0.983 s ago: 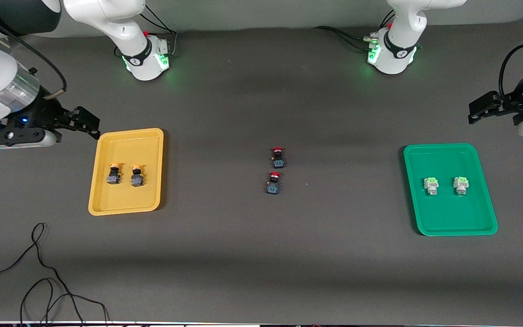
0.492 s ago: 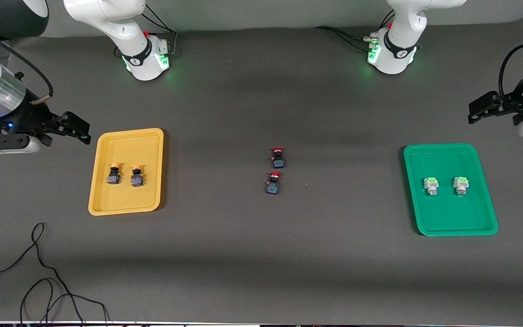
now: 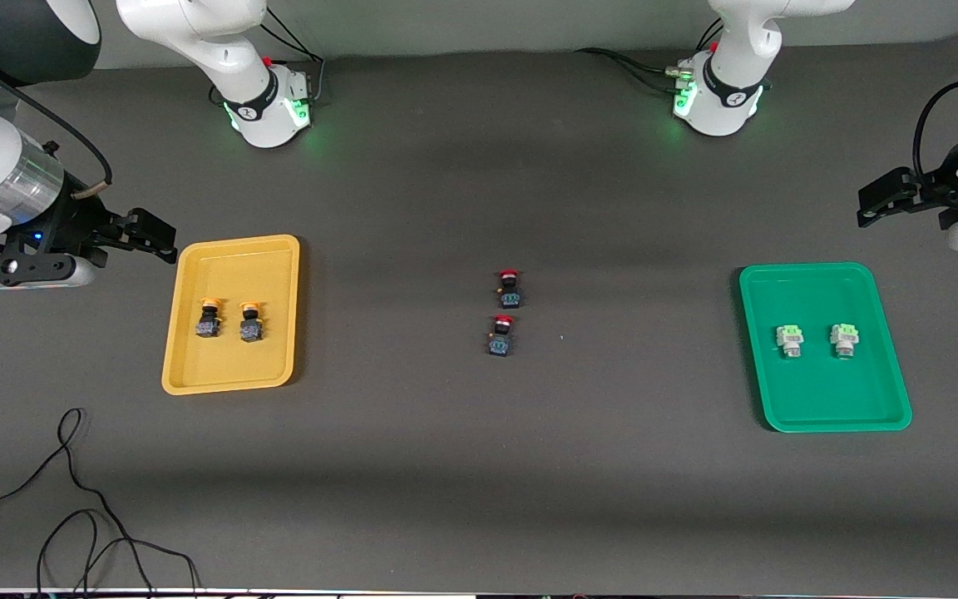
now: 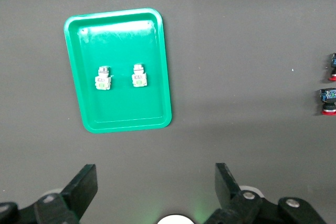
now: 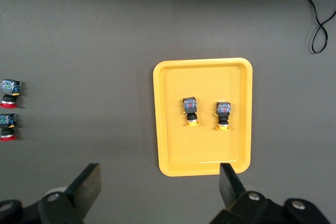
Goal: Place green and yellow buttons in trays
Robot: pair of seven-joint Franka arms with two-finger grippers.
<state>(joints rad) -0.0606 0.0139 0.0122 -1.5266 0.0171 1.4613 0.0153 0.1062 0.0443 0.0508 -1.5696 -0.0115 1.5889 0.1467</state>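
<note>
Both orange-yellow-capped buttons (image 3: 228, 320) lie side by side in the yellow tray (image 3: 196, 378), toward the right arm's end of the worktop (image 3: 479, 466), and both pale-green-capped buttons (image 3: 817, 339) lie side by side in the green tray (image 3: 828, 416), toward the left arm's end; judged from this, the sorting looks done. Seen from the front camera, the yellow tray sits at nine o'clock of the two red-capped buttons (image 3: 504, 312) in the middle, the green tray at three o'clock. The right gripper (image 3: 146, 233) hovers over bare worktop just off the yellow tray's corner at about ten o'clock, its jaws spread wide and holding nothing. The left gripper (image 3: 886, 195) hangs over the worktop at about one o'clock of the green tray, its jaws likewise wide apart and empty. The buttons look small, light and rigid, with hard plastic bodies that should not deform; I would judge the squarish body the best place to pinch, across its flat sides, since the rounded cap is likely slippery and could let the piece roll or flick away.
</note>
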